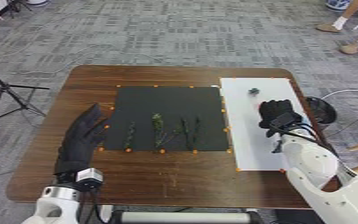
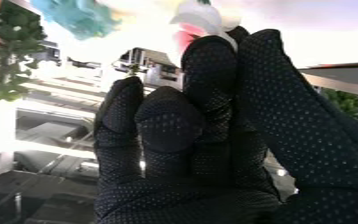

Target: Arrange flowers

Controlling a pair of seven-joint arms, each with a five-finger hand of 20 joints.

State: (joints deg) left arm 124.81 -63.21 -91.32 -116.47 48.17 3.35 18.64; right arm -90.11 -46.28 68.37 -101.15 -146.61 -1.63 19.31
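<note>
Head view, brown wooden table (image 1: 158,185). Off its edge at nine o'clock, one black tripod (image 1: 11,97) on the grey carpet (image 1: 171,40); at three, one round black object (image 1: 321,111) close beside the table. Two blue-and-white pots (image 1: 338,4) farther out, at eleven and one.

In the way: the right hand (image 1: 282,116), at three o'clock over the one white sheet (image 1: 255,150), hides part of it. A bit of pink-red shows at the hand's ten o'clock. The right wrist view has one pink-and-white flower (image 2: 198,25) at the black glove; whether the hand clamps it, I cannot tell (the glare is fierce there).

One small dark-green cluster (image 1: 254,91) lies on the sheet towards its twelve, apart from the hand.

Mid-table, one dark mat (image 1: 167,100), with orange dots (image 1: 162,151) round its edge. On its six o'clock half, at least four green sprigs (image 1: 157,122), roughly upright to the view (thin, some nearly merging, so no firm count).

Left hand (image 1: 78,137) at nine o'clock, beside the mat: fingers extended, loosely apart, nothing in them.
</note>
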